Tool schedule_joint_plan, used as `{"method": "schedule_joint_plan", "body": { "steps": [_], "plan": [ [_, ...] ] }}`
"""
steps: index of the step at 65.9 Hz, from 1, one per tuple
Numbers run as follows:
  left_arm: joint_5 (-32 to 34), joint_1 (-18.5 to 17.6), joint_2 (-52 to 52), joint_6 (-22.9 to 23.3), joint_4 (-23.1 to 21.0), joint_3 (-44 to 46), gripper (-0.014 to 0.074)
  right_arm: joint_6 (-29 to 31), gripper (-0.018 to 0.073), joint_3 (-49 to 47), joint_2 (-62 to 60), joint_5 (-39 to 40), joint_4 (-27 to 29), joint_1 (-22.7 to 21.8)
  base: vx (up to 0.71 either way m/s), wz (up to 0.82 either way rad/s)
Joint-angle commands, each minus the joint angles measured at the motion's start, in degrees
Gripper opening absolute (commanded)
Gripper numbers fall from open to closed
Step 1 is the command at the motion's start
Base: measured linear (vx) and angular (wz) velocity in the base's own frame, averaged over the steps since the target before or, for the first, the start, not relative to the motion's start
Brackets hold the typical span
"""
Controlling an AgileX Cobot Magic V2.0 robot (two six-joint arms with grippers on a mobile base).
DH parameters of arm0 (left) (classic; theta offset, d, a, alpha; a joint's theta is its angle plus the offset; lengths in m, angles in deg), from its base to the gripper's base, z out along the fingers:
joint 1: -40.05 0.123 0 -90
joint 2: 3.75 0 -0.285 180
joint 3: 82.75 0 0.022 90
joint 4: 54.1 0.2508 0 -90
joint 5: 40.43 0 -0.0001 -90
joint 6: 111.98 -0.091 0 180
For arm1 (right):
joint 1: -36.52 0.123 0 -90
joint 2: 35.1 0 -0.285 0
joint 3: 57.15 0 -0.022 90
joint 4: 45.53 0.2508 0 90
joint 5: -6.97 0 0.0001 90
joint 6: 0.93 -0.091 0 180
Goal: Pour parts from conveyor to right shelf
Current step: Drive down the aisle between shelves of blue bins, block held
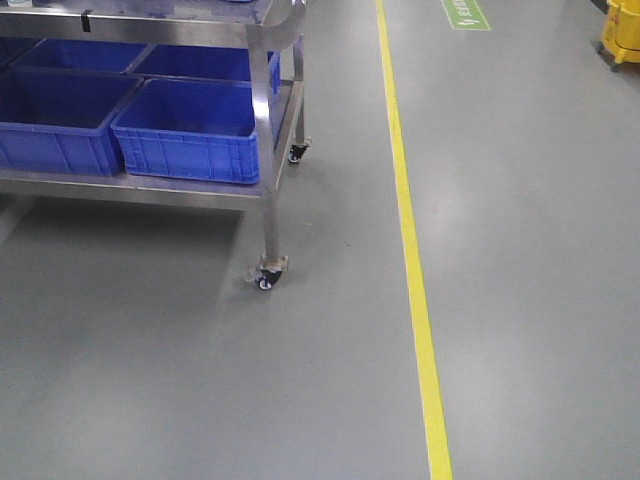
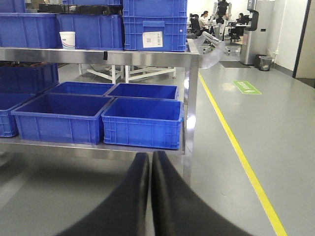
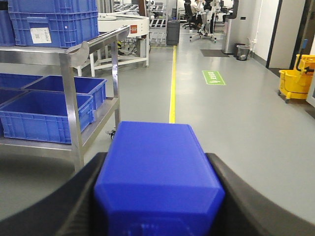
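Filling the front view from nine to twelve o'clock, the cart carries bins; the block sits at six o'clock in the right wrist view, clamped across its flat sides by the right gripper. It looks rigid, light and smooth, so may slip unless gripped firmly; the left gripper has fingers together, empty
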Motion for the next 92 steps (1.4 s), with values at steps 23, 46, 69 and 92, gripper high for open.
{"method": "schedule_joint_plan", "body": {
  "steps": [23,46,69,92],
  "plan": [
    [4.53,-0.3,-0.62,0.49,-0.41,1.13,-0.0006,0.08,-0.0004,-1.63,0.68,4.6,-0.33,-0.36,0.42,0.4],
    [4.53,-0.3,-0.62,0.49,-0.41,1.13,-0.0006,0.08,-0.0004,-1.63,0.68,4.6,-0.37,-0.29,0.29,0.88],
    [4.53,-0.3,-0.62,0.49,-0.41,1.13,-0.0006,0.08,-0.0004,-1.63,0.68,4.6,-0.37,-0.29,0.27,1.0],
    [4.53,-0.3,-0.62,0.49,-0.41,1.13,-0.0006,0.08,-0.0004,-1.63,0.68,4.6,-0.37,-0.29,0.31,0.87]
  ]
}}
